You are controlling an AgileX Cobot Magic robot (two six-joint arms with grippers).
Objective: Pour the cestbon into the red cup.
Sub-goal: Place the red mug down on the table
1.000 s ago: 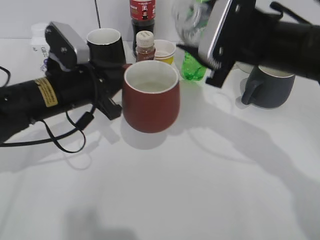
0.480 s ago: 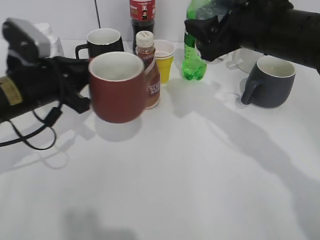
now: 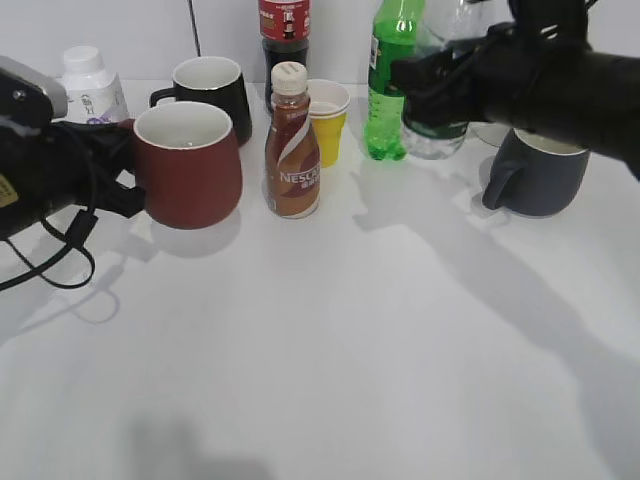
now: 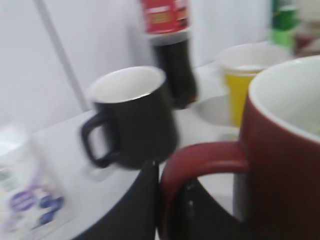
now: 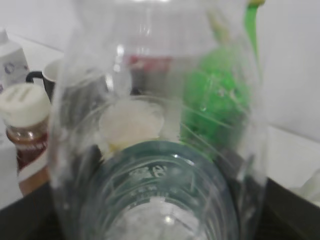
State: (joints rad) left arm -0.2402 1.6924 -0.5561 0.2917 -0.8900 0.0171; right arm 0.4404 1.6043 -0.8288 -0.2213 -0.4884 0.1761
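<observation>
Exterior view: left gripper (image 3: pixel 128 175) is pinching the red cup (image 3: pixel 188 165) by its handle above the bench (image 3: pixel 380 330), while right gripper (image 3: pixel 440 85) is clamping the cestbon (image 3: pixel 437 125) upright beside the green bottle (image 3: pixel 388 85), apparently between pours.

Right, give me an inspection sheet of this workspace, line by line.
Surface: white tabletop, no spills seen.
Job's things: squat dark red ceramic mug upright at the left; clear plastic water bottle with dark green label upright at the back right.
Clutter: brown Nescafe bottle, black mug, yellow paper cup, tall bright green bottle, grey mug, dark cola bottle, white container.
Grippers: left gripper on the red mug's handle; right gripper around the water bottle.
Cables: black cable looping under the left arm.
Surroundings: white wall.
</observation>
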